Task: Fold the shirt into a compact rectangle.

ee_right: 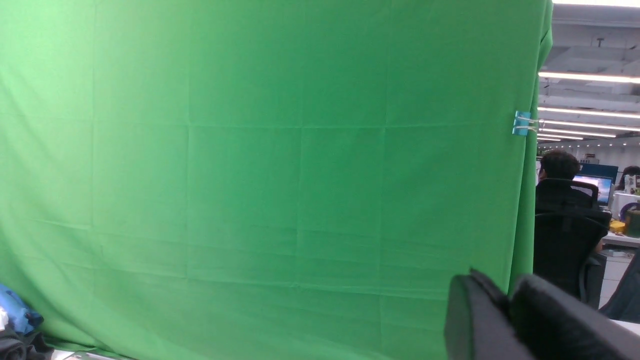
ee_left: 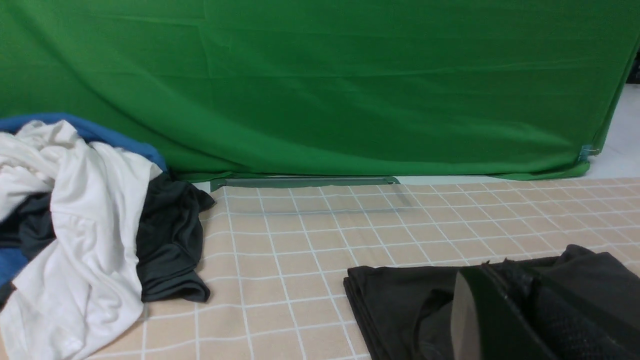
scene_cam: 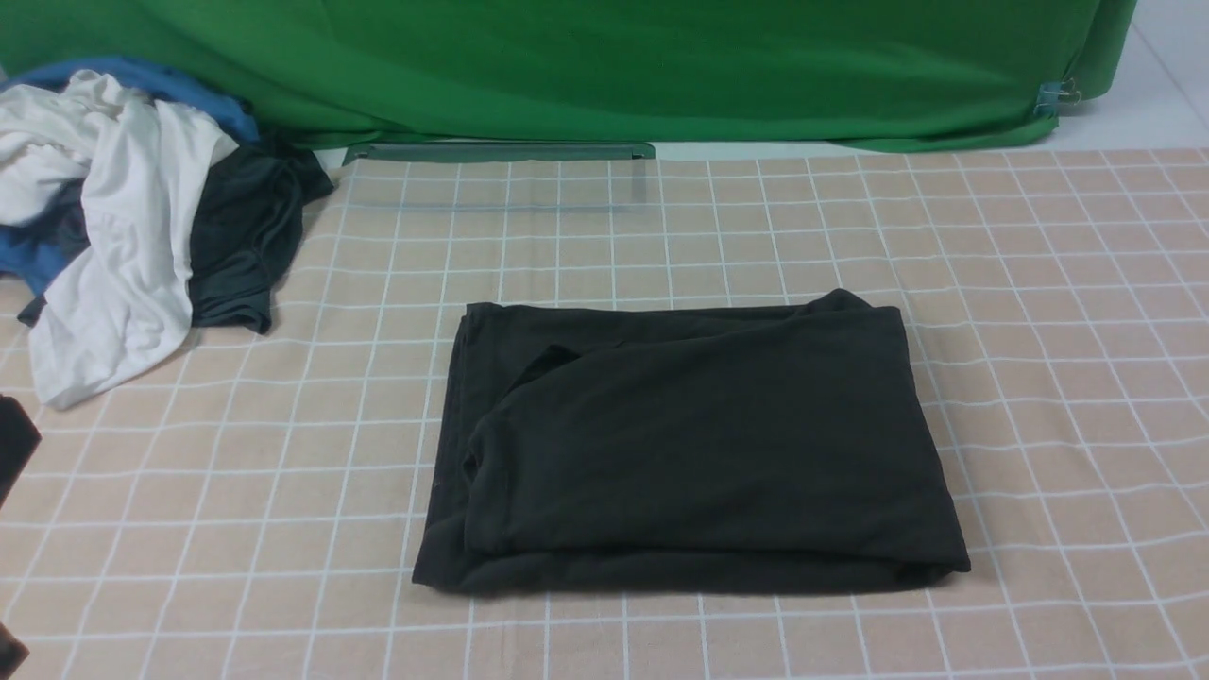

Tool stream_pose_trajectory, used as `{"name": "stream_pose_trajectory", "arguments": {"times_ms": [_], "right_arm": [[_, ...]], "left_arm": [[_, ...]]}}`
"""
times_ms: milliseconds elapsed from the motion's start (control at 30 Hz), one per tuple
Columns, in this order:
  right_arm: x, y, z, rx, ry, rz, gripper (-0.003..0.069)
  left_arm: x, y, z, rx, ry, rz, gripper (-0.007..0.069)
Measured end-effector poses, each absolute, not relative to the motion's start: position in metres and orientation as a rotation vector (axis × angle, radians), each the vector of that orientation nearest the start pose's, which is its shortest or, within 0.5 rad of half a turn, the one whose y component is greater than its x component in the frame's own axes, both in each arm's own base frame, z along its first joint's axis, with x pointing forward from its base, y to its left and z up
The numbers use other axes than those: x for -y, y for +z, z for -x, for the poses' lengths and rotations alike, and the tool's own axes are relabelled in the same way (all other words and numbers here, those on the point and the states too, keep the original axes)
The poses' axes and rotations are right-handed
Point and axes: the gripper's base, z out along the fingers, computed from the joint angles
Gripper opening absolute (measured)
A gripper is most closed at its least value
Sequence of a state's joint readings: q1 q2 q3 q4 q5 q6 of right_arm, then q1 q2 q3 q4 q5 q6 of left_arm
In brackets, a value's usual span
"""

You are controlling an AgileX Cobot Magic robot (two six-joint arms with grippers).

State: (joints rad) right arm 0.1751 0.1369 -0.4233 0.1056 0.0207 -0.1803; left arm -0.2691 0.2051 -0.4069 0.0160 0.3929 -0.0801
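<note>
The black shirt (scene_cam: 694, 449) lies folded into a rough rectangle of several layers in the middle of the checked tablecloth (scene_cam: 1039, 331), with a loose fold showing on its left half. In the left wrist view my left gripper (ee_left: 502, 274) is shut with nothing between its fingers, held well above the table on the near left side of the shirt (ee_left: 400, 295) and apart from it. A dark part of that arm (scene_cam: 14, 444) shows at the front view's left edge. My right gripper (ee_right: 507, 295) is raised, faces the green backdrop, and has its fingertips slightly parted and empty. It does not appear in the front view.
A heap of clothes sits at the back left: a white shirt (scene_cam: 113, 246), a dark grey garment (scene_cam: 246, 236) and a blue one (scene_cam: 142, 80). The green backdrop (scene_cam: 614, 66) closes the table's far edge, with a clear strip (scene_cam: 501, 153) at its foot.
</note>
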Motion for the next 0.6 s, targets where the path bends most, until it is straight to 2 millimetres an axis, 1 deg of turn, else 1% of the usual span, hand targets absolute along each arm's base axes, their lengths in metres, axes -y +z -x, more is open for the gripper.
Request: {"name": "stream_pose_trajectory", "arguments": {"times_ms": [100, 167, 267, 333, 367, 400, 500, 600], "right_arm": [[-0.007, 0.343, -0.036, -1.208, 0.089, 0.154, 0.0154], [-0.007, 0.343, -0.036, -1.208, 0.089, 0.154, 0.016], [-0.007, 0.343, -0.036, -1.208, 0.089, 0.154, 0.0162], [-0.007, 0.343, -0.036, -1.209, 0.09, 0.153, 0.0163], [-0.007, 0.343, -0.036, -1.209, 0.091, 0.152, 0.0164], [-0.007, 0.343, -0.036, -1.209, 0.092, 0.152, 0.0164], [-0.007, 0.343, -0.036, -1.209, 0.092, 0.152, 0.0168], [-0.007, 0.343, -0.036, -1.209, 0.092, 0.152, 0.0176]], "left_arm": [[0.014, 0.295, -0.055, -1.633, -0.22, -0.167, 0.0019], [0.012, 0.282, -0.057, -1.593, -0.193, -0.138, 0.0019], [0.008, 0.253, -0.058, -1.555, -0.153, -0.066, 0.0019], [0.005, 0.226, -0.058, -1.569, -0.108, -0.023, 0.0019], [0.004, 0.215, -0.058, -1.58, -0.091, -0.01, 0.0019], [0.003, 0.208, -0.057, -1.592, -0.081, -0.001, 0.0019], [0.002, 0.195, -0.056, -1.668, -0.045, -0.009, 0.0019], [0.002, 0.191, -0.056, -1.71, -0.016, -0.038, 0.0019]]}}
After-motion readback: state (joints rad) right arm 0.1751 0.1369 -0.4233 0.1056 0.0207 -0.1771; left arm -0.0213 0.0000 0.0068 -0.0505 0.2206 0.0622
